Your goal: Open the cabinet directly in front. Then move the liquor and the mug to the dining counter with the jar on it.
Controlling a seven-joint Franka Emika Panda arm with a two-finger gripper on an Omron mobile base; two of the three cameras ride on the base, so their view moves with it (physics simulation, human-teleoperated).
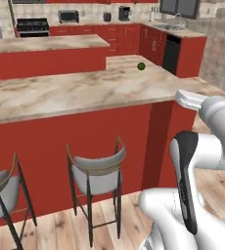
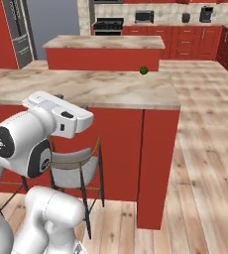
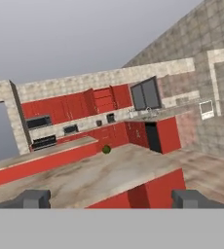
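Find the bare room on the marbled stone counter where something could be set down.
The long beige-brown marbled stone dining counter looks bare from its near edge, above the grey-seated metal stools, to its far edge. The only item is a small green round object at the far edge, near the right end.

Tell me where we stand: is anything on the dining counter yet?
Neither move looks done: only a small green object, likely the jar, sits at the dining counter's far edge. In hand: nothing, the gripper is open and empty. Left: the liquor and the mug; neither is visible here.
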